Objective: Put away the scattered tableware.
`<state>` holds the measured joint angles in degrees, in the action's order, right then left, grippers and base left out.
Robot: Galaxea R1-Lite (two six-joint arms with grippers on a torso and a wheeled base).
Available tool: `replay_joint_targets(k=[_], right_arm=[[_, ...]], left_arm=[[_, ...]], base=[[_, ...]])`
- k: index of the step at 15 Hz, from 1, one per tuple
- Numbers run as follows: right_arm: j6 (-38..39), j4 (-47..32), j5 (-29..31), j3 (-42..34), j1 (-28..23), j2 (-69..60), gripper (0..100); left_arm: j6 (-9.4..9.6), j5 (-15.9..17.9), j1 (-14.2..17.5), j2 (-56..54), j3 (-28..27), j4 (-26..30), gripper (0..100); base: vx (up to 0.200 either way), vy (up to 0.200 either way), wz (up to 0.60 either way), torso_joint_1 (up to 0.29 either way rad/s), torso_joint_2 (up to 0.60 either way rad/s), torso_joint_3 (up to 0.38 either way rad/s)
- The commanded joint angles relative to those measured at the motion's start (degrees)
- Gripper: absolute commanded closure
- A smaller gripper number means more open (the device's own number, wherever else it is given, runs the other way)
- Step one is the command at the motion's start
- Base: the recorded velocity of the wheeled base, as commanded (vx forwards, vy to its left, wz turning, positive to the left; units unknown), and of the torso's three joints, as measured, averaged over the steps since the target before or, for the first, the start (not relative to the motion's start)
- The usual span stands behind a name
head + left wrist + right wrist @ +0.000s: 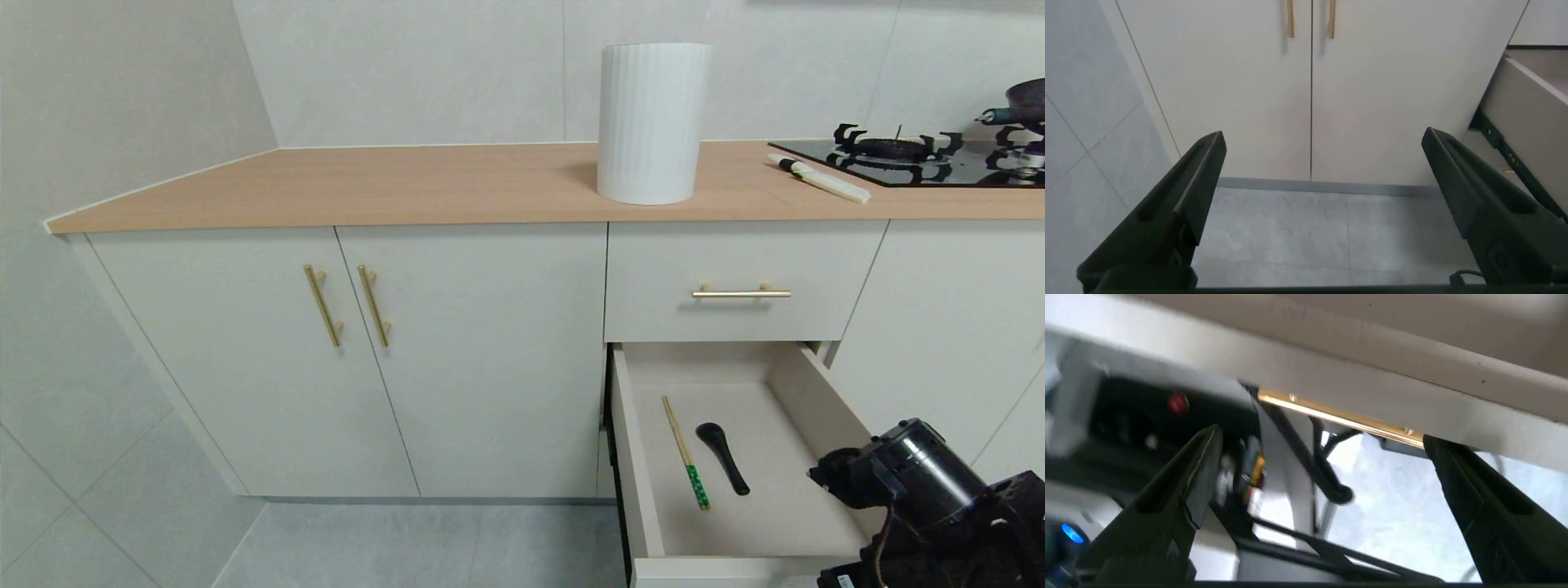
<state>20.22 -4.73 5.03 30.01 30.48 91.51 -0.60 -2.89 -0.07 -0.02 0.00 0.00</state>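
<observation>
The left gripper point(1321, 155) has its dark jaws spread wide apart and points forward and slightly down. The right gripper point(1323, 449) is spread just as wide and points mostly downward. The right arm point(931, 490) sits low on the robot's right.

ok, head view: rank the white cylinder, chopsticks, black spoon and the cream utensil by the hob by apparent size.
1. white cylinder, clearly largest.
2-3. chopsticks and cream utensil: similar length; the utensil is thicker but farther off, so unranked.
4. black spoon, shortest.

The drawer point(635, 457) front and, apparently, a pan point(1030, 94) are cut off by edges.
</observation>
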Motion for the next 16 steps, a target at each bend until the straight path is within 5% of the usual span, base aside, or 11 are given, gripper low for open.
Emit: replay_joint_targets(k=[1,16], right_arm=[[1.75,0.07,1.29,1.89,-0.07,2.70,0],[0.43,17.47,8.59,11.73,-7.71,19.05,0]], left_arm=[[-0.02,-0.01,-0.01,0.02,0.00,0.00,0],[-0.02,-0.01,-0.01,0.02,0.00,0.00,0]], base=[[0.000,0.000,0.00,0.000,0.00,0.000],[0.000,0.000,0.00,0.000,0.00,0.000]])
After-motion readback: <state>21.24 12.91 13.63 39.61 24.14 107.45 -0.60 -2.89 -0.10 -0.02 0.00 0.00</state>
